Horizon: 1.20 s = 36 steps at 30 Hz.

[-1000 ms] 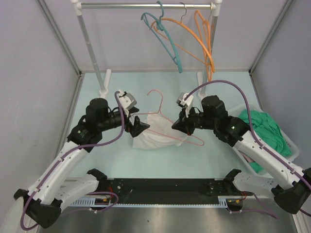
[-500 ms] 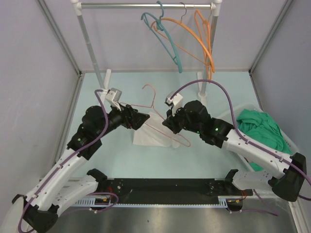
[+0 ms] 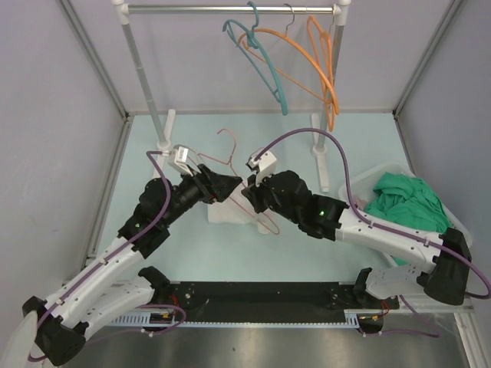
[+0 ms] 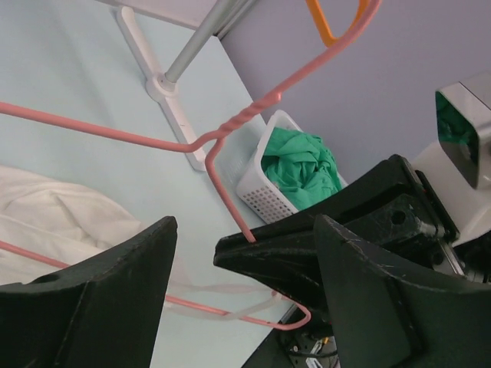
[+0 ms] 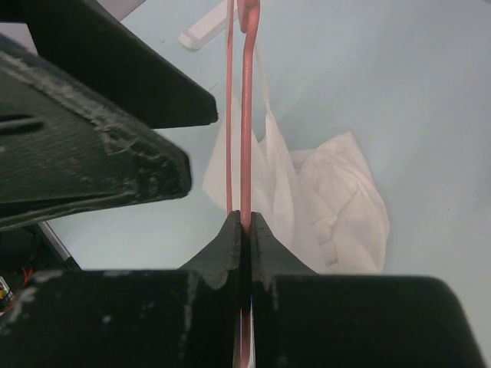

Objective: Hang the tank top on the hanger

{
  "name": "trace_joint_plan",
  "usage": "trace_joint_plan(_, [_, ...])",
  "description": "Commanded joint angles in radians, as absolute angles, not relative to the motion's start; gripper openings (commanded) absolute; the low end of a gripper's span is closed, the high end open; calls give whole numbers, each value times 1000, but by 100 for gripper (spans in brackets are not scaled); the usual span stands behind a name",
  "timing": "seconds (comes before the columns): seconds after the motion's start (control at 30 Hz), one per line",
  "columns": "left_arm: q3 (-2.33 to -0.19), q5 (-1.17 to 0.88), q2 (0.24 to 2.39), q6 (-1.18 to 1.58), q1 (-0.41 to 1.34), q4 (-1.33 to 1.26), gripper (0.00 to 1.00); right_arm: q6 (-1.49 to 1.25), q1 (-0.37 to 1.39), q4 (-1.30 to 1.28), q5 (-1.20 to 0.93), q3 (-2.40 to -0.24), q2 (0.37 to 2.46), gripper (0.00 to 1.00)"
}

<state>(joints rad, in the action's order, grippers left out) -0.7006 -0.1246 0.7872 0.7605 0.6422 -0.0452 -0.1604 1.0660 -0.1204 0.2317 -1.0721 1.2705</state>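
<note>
1. Right claw (image 5: 243,224) is clenched on a thin wire of the pink hanger (image 5: 247,115). In its own wrist view we see the two fingers pressed together at the lower middle of the frame, with the wire rising straight up from between them.
2. Left claw (image 4: 245,230) is released. Its black fingers (image 4: 92,299) stand wide apart at the lower left and lower right of its wrist view and grip nothing.
3. Between those spread fingers we see the tip of the right claw with the pink wire pinched in it. We cannot tell whether the left fingers touch the hanger.
4. From above, the two claws sit just beside each other near the middle of the frame, over the pale worktop (image 3: 360,134), the left one to the left.
5. The hanger's hook shows above the claws in the top view, and its lower corner shows below and to the right of the right claw.
6. The white tank top (image 3: 227,216) lies crumpled on the worktop just below the claws. A narrow strap runs close along the pink wire, but we cannot tell whether it loops round it.
7. At the right, a white basket (image 4: 257,195) holds a green garment (image 4: 295,165).
8. Along the top of the frame, a rail (image 3: 230,9) carries a teal hanger (image 3: 265,65) and orange hangers (image 3: 330,77).
</note>
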Motion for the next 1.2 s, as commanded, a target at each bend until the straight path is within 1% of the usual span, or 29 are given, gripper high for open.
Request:
trace_joint_plan(0.0, [-680,-78,804,824,650,-133,75,-192,1100,-9,301,-1117,1278,0])
trace_joint_plan(0.13, [-678,-66,827,834,664,-159,67,-198,1124,-8,319,-1123,1293,0])
trace_joint_plan(0.17, [-675,-60,828,842,666,-164,63,-199,1127,-8,340,-1123,1293,0])
trace_joint_plan(0.33, [-661,-40,831,861,686,-178,56,-207,1144,-8,391,-1140,1313,0])
trace_joint_plan(0.5, [-649,-18,836,868,710,-181,54,-210,1157,24,443,-1158,1327,0])
trace_joint_plan(0.57, [-643,-11,836,873,719,-179,50,-209,1163,28,466,-1167,1328,0])
trace_joint_plan(0.7, [-632,26,830,871,724,-186,46,-204,1167,34,459,-1174,1327,0])
trace_joint_plan(0.8, [-635,43,830,864,724,-192,38,-204,1177,31,451,-1169,1328,0])
trace_joint_plan(0.83, [-635,44,830,864,724,-196,33,-206,1180,28,451,-1169,1330,0])
trace_joint_plan(0.9, [-637,48,833,862,723,-204,29,-207,1183,21,448,-1166,1333,0])
trace_joint_plan(0.93, [-635,46,836,864,723,-207,25,-210,1186,20,445,-1166,1333,0])
trace_joint_plan(1.0, [-634,44,839,868,724,-219,21,-215,1187,18,433,-1166,1336,0])
trace_joint_plan(1.03, [-632,44,841,873,723,-225,15,-215,1187,15,431,-1166,1339,0])
trace_joint_plan(1.1, [-629,43,841,879,724,-248,9,-216,1189,12,423,-1167,1341,0])
trace_joint_plan(1.13, [-629,44,842,882,724,-255,3,-216,1192,12,425,-1167,1345,0])
trace_joint_plan(1.17, [-632,44,844,885,723,-261,0,-216,1190,12,423,-1167,1344,0])
